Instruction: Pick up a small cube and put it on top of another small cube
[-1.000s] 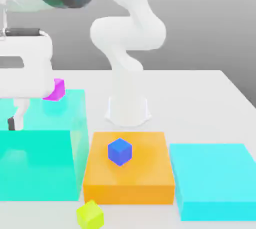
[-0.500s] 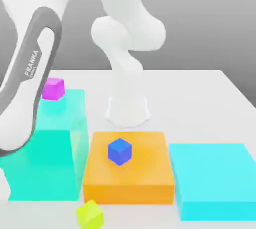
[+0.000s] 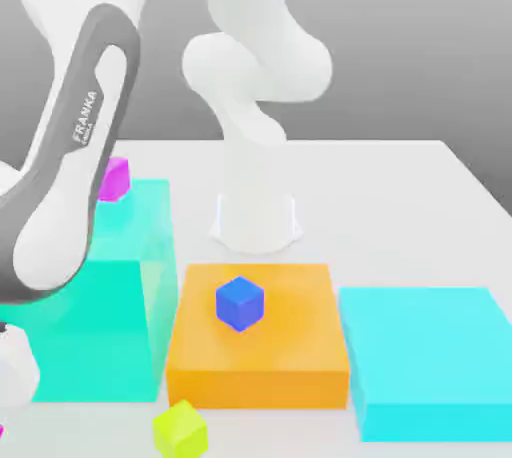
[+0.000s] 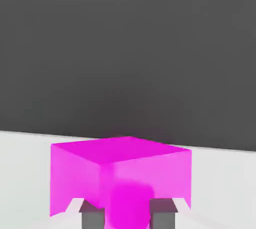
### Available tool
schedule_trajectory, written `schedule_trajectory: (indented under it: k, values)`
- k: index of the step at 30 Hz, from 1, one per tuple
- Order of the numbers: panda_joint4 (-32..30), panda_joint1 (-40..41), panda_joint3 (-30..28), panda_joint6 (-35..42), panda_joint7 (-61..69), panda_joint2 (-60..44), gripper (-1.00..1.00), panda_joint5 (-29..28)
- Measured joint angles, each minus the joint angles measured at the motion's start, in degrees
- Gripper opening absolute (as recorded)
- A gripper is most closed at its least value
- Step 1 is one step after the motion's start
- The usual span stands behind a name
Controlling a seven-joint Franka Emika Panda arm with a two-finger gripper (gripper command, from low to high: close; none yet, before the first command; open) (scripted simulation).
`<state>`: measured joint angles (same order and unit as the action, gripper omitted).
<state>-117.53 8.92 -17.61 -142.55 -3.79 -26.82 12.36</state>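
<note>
One gripper pinches one small vivid magenta cube, almost cut off at the exterior view's left; one small lime cube; three big blocks, cyan, orange, teal; one blue cube; one purple-pink cube, partly hidden.

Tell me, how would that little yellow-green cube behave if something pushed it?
The yellow-green cube would probably stay stiff, judging by its straight edges and flat faces. Those faces suggest it would slide or tip rather than roll. Being so small beside the orange block, it's probably fairly light.
</note>
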Motion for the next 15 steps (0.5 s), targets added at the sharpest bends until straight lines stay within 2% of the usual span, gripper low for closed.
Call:
schedule_trajectory:
  k: [10, 14, 15]
  values:
    - [-20.5, -12.9, 2.2, -5.0, -11.4, 16.8, -1.0, -7.5]
    - [-21.9, -12.4, 4.7, -11.2, -9.9, 11.9, -1.0, -4.7]
    - [-21.9, -11.9, 5.5, -13.0, -9.2, 10.0, 1.0, -3.8]
